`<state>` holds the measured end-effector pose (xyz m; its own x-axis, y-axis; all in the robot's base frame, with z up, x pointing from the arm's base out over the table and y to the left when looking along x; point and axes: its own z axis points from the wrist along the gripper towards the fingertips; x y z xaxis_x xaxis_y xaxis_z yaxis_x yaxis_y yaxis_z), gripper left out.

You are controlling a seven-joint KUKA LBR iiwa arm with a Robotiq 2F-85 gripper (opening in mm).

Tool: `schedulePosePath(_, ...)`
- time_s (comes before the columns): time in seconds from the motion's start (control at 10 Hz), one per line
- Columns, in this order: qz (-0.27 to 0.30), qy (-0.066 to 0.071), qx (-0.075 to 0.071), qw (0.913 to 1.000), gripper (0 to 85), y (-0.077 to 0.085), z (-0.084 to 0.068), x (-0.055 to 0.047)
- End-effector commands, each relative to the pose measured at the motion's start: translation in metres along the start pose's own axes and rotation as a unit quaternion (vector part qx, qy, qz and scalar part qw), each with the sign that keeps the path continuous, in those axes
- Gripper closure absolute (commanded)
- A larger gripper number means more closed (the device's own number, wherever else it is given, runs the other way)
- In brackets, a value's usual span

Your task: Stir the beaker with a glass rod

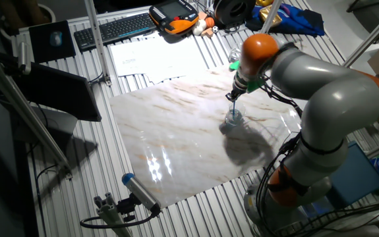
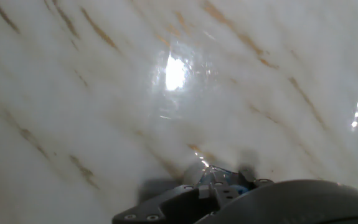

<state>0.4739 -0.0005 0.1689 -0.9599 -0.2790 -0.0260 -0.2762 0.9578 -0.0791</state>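
Observation:
In the fixed view the small clear beaker [image 1: 234, 120] stands upright on the marble board [image 1: 176, 131], right of the board's middle. The thin blue glass rod [image 1: 233, 108] hangs nearly straight down from my gripper [image 1: 236, 94], and its lower end is at or inside the beaker's mouth. The gripper is directly above the beaker and looks shut on the rod's top. The hand view is blurred. It shows marble, a faint round glassy outline with a bright glint that looks like the beaker [image 2: 177, 81], and my gripper [image 2: 219, 186] at the bottom edge.
A grey-white tube with a blue cap [image 1: 141, 192] lies at the board's near left corner. Papers [image 1: 146, 56], a keyboard [image 1: 113, 27] and an orange-black pendant [image 1: 173, 16] lie beyond the far edge. A dark screen [image 1: 51, 92] stands at the left.

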Motion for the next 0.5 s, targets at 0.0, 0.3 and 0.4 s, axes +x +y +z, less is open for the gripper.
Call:
schedulePosePath(0.0,-0.007,0.01,0.004,0.9999,85.0,-0.001,0.002,-0.001)
schedulePosePath(0.3,0.033,-0.049,-0.039,0.9975,85.0,0.004,0.005,-0.008)
schedulePosePath(0.4,0.038,-0.041,-0.039,0.9977,85.0,0.008,0.002,-0.007)
